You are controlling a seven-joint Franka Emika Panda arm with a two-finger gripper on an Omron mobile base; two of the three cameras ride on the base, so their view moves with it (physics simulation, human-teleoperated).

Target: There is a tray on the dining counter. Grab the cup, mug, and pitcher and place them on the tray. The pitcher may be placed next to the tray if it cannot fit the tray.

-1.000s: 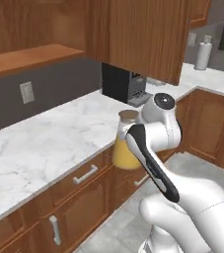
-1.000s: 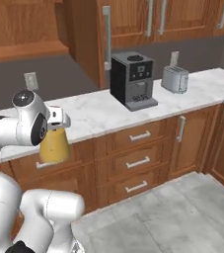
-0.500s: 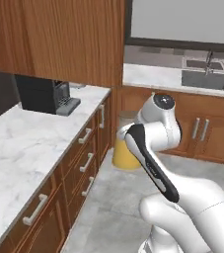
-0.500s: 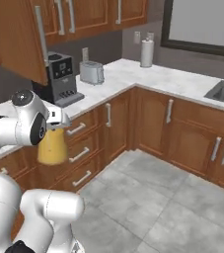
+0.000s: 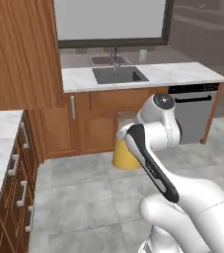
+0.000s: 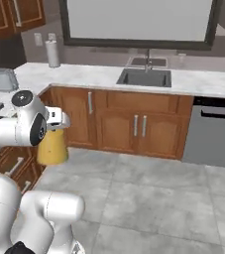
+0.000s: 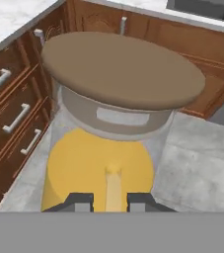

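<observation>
The pitcher (image 5: 125,157) is a clear conical carafe with orange liquid and a round brown lid (image 7: 121,66). It hangs in the air over the grey floor, well away from any counter. My gripper (image 7: 109,200) is shut on it from the side, with the two dark fingertips (image 7: 79,201) pressed around a thin pale strip on the glass wall. From the right base view the pitcher (image 6: 52,148) hangs just under the white hand (image 6: 55,119). The tray, the dining counter, the cup and the mug are out of view.
A marble counter (image 5: 182,73) with a sink (image 5: 119,75) and faucet runs ahead, with a dishwasher (image 5: 192,111) under it. Drawer cabinets (image 5: 17,173) stand close on the left. A toaster (image 6: 0,79) and a paper towel roll (image 6: 52,53) sit on the corner counter.
The whole picture has swung: the coffee machine counter has passed out to the left and the sink counter has come in front. The pitcher stays in my shut gripper.
</observation>
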